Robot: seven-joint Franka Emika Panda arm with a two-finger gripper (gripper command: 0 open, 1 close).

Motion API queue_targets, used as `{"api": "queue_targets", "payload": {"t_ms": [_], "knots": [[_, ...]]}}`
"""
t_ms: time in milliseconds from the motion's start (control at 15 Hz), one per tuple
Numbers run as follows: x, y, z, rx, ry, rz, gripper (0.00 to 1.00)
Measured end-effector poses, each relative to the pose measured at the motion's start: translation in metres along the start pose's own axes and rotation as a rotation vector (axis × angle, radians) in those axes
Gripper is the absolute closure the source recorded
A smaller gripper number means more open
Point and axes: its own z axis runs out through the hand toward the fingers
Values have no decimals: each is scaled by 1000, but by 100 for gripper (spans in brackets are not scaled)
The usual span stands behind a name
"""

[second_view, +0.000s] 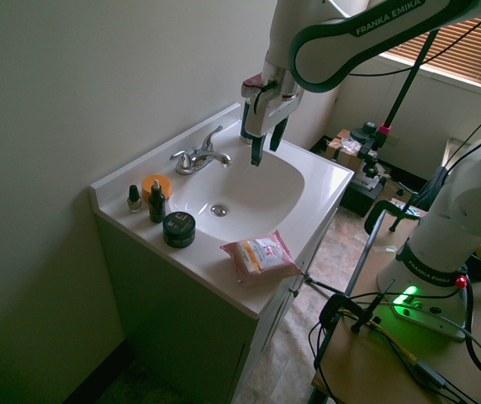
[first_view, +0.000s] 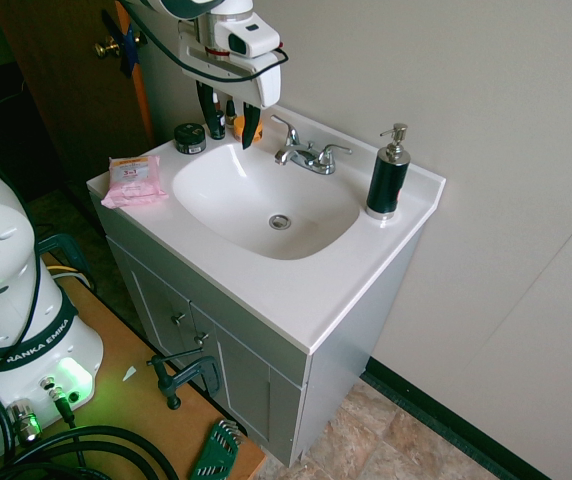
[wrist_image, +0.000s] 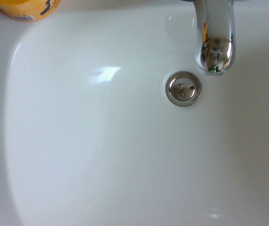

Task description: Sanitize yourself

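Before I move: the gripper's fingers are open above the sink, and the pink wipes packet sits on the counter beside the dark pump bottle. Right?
Not quite: the pink wipes packet sits beside the dark round jar, across the sink from the pump bottle, as the first exterior view shows.

Pump bottle [first_view: 388, 181] black, silver top; wipes pack [first_view: 134, 181] pink; low jar [second_view: 156, 186] orange; sink [first_view: 246, 208] white; cabinet [first_view: 236, 345] grey

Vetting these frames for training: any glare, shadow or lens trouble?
Wrist view: bright window-like glare patch on the basin, small highlights on the chrome spout, print on the jar at the edge cut off; first exterior view: green glow blown out on the arm's base; second exterior view: cabinet side in deep shadow.
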Motion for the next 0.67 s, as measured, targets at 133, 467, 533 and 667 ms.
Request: {"api": "queue_targets", "payload": {"t_ms": [133, 467, 533, 667], "knots": [[0, 0, 1, 4, -7, 8, 0], [54, -28, -37, 53, 33, 55, 0], [73, -37, -49, 64, 39, 70, 100], [112, -50, -71, 80, 52, 100, 100]]}}
